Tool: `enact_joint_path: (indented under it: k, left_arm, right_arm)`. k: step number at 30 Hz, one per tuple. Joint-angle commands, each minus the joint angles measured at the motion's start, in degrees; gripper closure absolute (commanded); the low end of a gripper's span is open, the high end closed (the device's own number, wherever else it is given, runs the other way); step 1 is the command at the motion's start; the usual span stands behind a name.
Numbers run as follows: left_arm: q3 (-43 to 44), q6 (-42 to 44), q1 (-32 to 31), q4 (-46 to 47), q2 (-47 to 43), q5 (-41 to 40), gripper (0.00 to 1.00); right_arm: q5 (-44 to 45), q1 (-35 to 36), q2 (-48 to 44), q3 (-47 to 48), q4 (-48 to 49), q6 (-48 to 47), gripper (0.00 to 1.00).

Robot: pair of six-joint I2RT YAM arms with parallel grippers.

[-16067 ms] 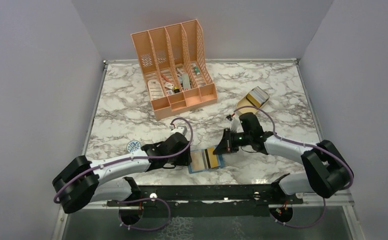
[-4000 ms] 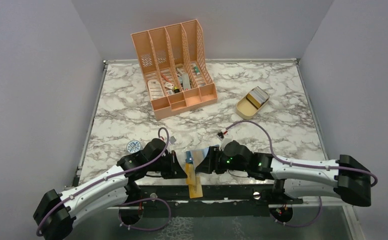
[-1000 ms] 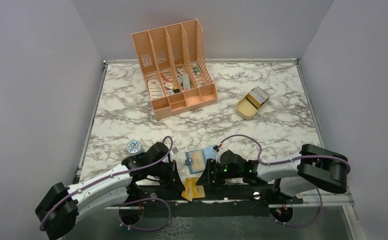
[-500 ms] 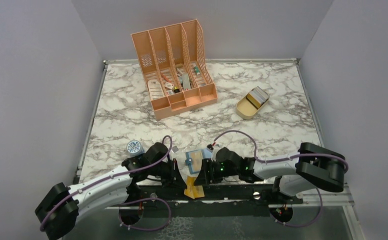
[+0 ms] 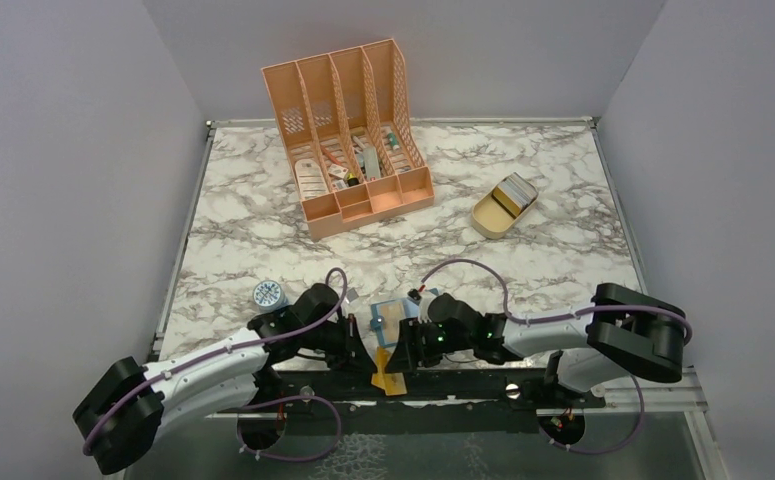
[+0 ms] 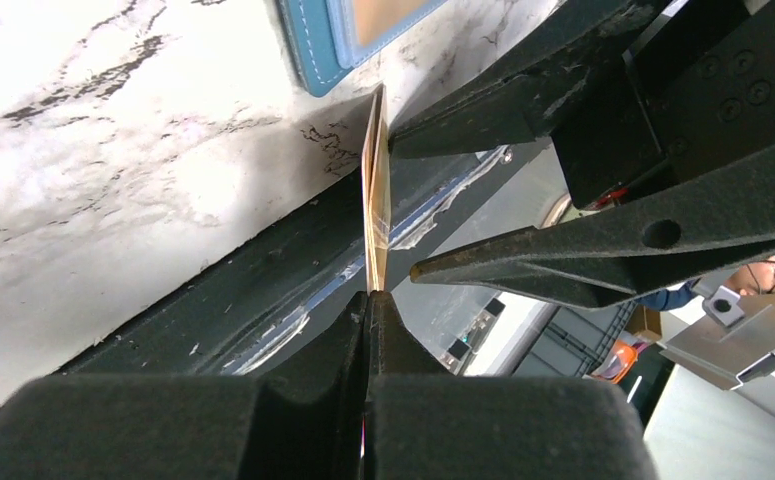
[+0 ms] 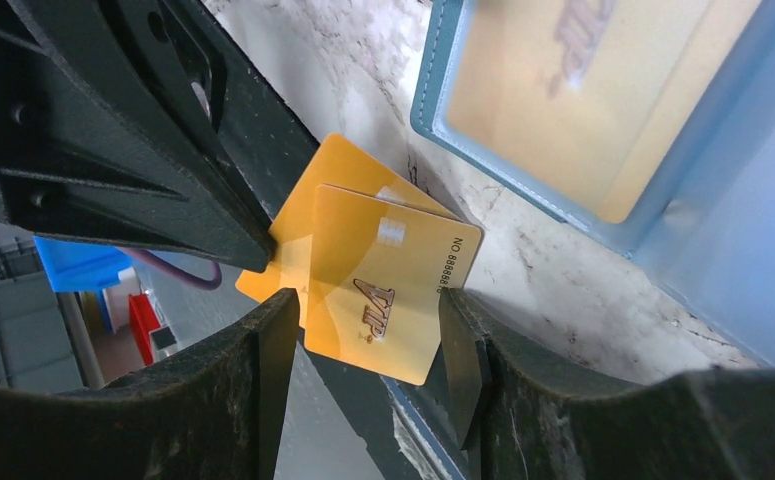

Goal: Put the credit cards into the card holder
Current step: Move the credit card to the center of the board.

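Your left end effector [image 6: 368, 298] is pinching two thin yellow-orange plastic credit cards [image 7: 383, 270] on edge, past the near edge of the marble table [image 5: 263, 230]. Your right end effector [image 7: 371, 350] is standing spread, its fingers flanking those cards. The small teal-blue folding card holder [image 7: 443, 110] is lying open just beyond, a tan card [image 7: 583, 90] sitting inside.
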Motion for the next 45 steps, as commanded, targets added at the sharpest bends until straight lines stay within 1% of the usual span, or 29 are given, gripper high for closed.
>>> enact_joint_path:
  k: [1, 9, 14, 16, 19, 22, 27, 34, 45]
  left_arm:
    - [2.24, 0.78, -0.92, 1.62, 1.8, -2.44, 1.0]
    - [3.43, 1.4, -1.94, 1.65, 3.52, -5.0, 1.0]
    - [3.57, 1.58, -2.17, 1.83, 3.15, -5.9, 1.0]
    - [3.29, 1.59, -2.19, 1.86, 2.94, -6.3, 0.98]
    - [2.96, 1.54, -2.35, 1.95, 2.68, -6.66, 1.0]
    - [3.08, 1.55, -2.51, 2.27, 2.7, -7.23, 1.0]
    - [3.87, 1.51, -3.15, 2.97, 3.35, -7.73, 1.0]
    - [4.24, 0.53, -4.43, 4.26, 3.59, -8.47, 1.0]
    - [3.98, -0.76, -5.21, 5.19, 2.69, -10.37, 1.0]
  right_arm:
    - [-0.09, 0.09, 1.7, 1.4, -3.03, -2.44, 0.45]
    - [0.15, 0.32, 3.79, 2.37, -3.5, -2.74, 0.45]
    - [1.55, 0.27, 4.02, 1.88, -3.84, -1.73, 0.48]
    - [2.17, 0.27, 3.94, 1.67, -3.86, -1.3, 0.5]
    - [2.16, 0.26, 4.01, 1.61, -3.53, -1.34, 0.52]
    - [1.21, 0.32, 3.39, 1.18, -1.7, -1.97, 0.48]
    - [0.54, 0.26, 1.54, 0.17, 1.13, -1.87, 0.43]
    - [-0.49, 0.31, 2.66, 1.22, 1.0, -1.69, 0.43]
    - [-0.56, 0.31, -1.71, -1.81, 1.2, -2.7, 0.41]
